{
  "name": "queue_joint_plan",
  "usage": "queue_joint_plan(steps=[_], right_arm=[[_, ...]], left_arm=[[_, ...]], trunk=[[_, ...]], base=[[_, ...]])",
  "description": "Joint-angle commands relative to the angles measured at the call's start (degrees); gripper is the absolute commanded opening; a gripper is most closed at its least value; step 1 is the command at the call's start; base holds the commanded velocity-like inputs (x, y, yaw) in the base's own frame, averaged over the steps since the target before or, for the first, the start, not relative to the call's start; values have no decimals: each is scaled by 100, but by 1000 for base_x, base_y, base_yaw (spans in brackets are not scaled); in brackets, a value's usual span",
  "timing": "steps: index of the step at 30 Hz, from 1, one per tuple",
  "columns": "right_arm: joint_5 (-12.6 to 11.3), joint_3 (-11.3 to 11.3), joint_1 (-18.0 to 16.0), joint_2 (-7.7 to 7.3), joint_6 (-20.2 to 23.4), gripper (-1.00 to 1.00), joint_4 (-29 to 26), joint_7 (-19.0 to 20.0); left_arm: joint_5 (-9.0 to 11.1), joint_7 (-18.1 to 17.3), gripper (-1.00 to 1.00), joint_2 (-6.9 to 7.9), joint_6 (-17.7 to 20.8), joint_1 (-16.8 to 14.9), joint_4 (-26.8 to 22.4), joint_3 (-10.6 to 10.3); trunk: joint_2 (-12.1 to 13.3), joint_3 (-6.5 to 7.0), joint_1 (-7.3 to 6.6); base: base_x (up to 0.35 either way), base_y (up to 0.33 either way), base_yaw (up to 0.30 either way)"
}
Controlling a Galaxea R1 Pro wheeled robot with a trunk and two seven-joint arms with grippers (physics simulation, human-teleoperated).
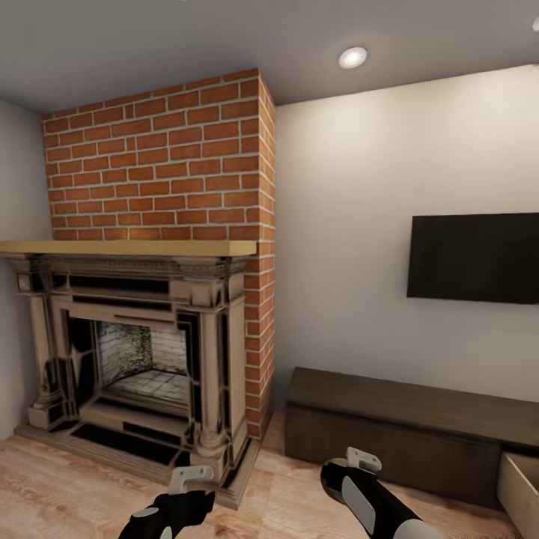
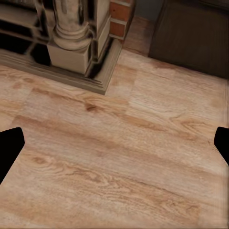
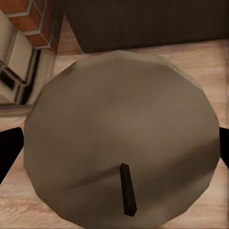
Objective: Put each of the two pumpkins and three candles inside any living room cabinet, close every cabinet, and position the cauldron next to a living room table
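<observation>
Looking down from the head camera, both arms sat low at the bottom edge, forearms reaching forward over the wood floor [image 1: 67, 479], and each was cut off by the frame, so the fingers themselves weren't really visible there. The left gripper [image 2: 114, 143] was spread wide with nothing between its fingertips, just bare planks under it, with the base of the fireplace [image 1: 142, 359] column ahead of it. The right gripper [image 3: 114, 143] was clamped around a candle [image 3: 119, 138], seen end-on from the right wrist: a pale round face with a little dark wick, looking greyish in that lighting, and so close that it hid most of the floor behind it. Only the dark finger tips peeked out at either side of it. The cabinet [image 1: 389, 419], long, low and dark brown, stood against the wall under a TV [image 1: 475, 258], just right of the brick chimney. At the far right edge a pale drawer [image 1: 520, 483] was pulled open, mostly cropped, so I couldn't see inside it.
</observation>
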Motion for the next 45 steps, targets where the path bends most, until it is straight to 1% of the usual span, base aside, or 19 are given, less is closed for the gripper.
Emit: queue_joint_plan(steps=[1,15,23,45], right_arm=[[-32,49,-4,-2,27,-100,-11,-45],[-32,55,-6,5,28,-100,-4,-45],[-26,54,-5,-2,24,-100,-55,-45],[-32,36,-5,-18,31,-100,-48,-45]], left_arm=[[60,54,100,0,24,-2,-6,-4],[47,54,100,-4,30,-2,12,-24],[52,54,100,-5,30,-159,368,-26],[47,54,100,-4,25,-178,415,-26]], trunk=[[37,16,-23],[598,340,-330],[919,500,-506],[1801,753,-989]], base=[[0,0,-224],[0,0,-220],[0,0,-90],[0,0,-2]])
